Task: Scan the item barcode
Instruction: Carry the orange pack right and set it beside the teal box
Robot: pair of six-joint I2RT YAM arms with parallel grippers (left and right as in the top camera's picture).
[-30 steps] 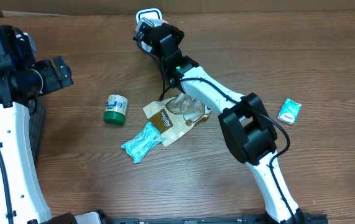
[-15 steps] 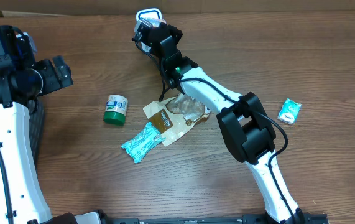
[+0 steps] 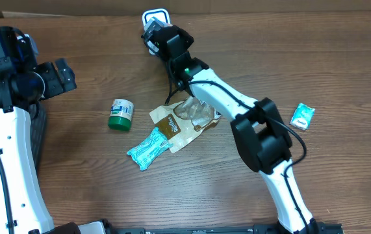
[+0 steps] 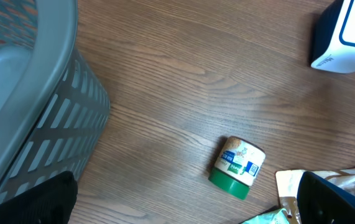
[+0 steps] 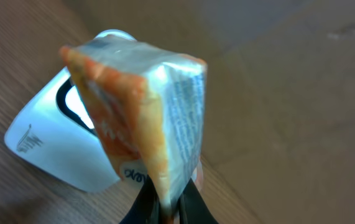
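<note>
Two arms work over a wooden tabletop [image 3: 341, 58] backed by a cardboard wall [image 5: 289, 93] at its far edge. There the right fingers [image 5: 193, 208] pinch an orange-and-white packet [image 5: 146, 118] upright, just in front of the white scanner [image 5: 53, 149]. The left fingers [image 4: 336, 202] stand spread wide, holding nothing, beside a grey basket [image 4: 22, 93]. A green-lidded jar [image 3: 121, 114], brown pouch [image 3: 172, 123] and teal packet [image 3: 147, 148] crowd the middle. Another small packet lies to the right.

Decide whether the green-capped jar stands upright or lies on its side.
On its side: the jar shows its label wall upward, its green cap pointing along the table.
</note>
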